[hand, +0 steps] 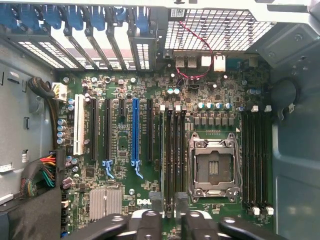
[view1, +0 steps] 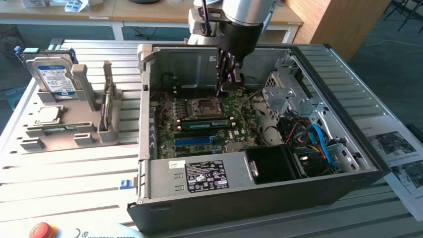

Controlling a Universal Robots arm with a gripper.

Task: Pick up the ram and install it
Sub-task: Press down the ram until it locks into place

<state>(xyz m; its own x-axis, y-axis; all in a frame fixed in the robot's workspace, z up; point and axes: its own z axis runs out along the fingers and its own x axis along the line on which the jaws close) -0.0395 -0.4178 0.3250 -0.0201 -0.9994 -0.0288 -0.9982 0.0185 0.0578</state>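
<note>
The Universal Robots arm comes straight down from above into an open computer case that lies on its side on the slatted metal table, toward the table's edge at the exterior view's right. Its wrist is vertical and the gripper points down at the motherboard, hanging above the memory slots beside the empty processor socket, clear of the board. In the wrist view the two dark fingers stand apart, with the ends of the memory slots showing through the gap between them. The jaws are spread and hold nothing. The ram, a green stick, stands on edge in a memory slot just beside the socket, between it and the blue expansion slot, and lies below the fingertips, apart from them. A silver power supply with a dark label fills the near side of the case. Near the table's edge at the exterior view's left sits a grey holder. A hard drive with a blue label stands upright in it, and a small square processor chip lies flat in front of that. Printed sheets lie by the right edge, and a red button sits at the near left corner.
</note>
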